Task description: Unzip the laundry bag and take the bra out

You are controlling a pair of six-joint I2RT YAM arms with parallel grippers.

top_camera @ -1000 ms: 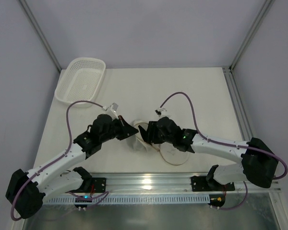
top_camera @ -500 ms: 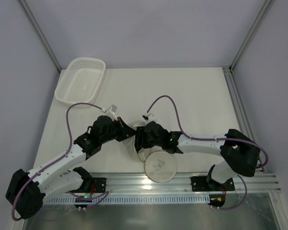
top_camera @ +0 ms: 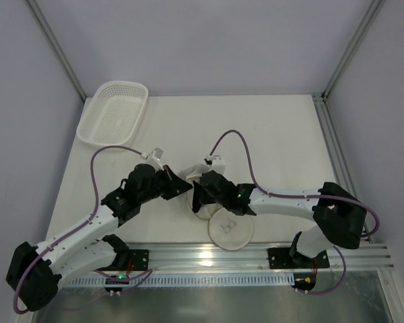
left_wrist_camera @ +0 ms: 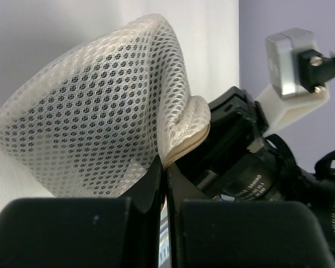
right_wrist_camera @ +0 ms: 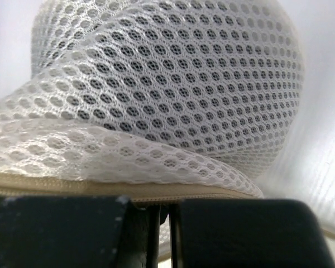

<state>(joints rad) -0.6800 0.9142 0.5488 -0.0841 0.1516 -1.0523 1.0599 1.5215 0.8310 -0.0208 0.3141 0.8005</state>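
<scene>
The laundry bag point(top_camera: 229, 231) is a white mesh pouch with a tan zipper rim, lying at the table's near middle between both arms. One round half lies flat toward the front. My left gripper point(top_camera: 186, 189) is shut, and in the left wrist view its fingertips point(left_wrist_camera: 165, 177) pinch the zipper rim point(left_wrist_camera: 185, 147) where the mesh point(left_wrist_camera: 95, 123) folds up. My right gripper point(top_camera: 197, 192) faces it from the right, also shut. In the right wrist view its jaws point(right_wrist_camera: 163, 211) close on the tan zipper tape point(right_wrist_camera: 89, 187) under the bulging mesh point(right_wrist_camera: 173, 89). The bra is hidden.
A white perforated plastic basket point(top_camera: 113, 112) stands at the back left corner of the table. The right arm's wrist point(left_wrist_camera: 251, 167) sits close beside my left fingers. A metal rail point(top_camera: 209, 252) runs along the near edge by the arm bases.
The right gripper moved left onto the bag and went from open to shut on the zipper rim. The bag's flat half swung toward the front. The left gripper kept its hold.
</scene>
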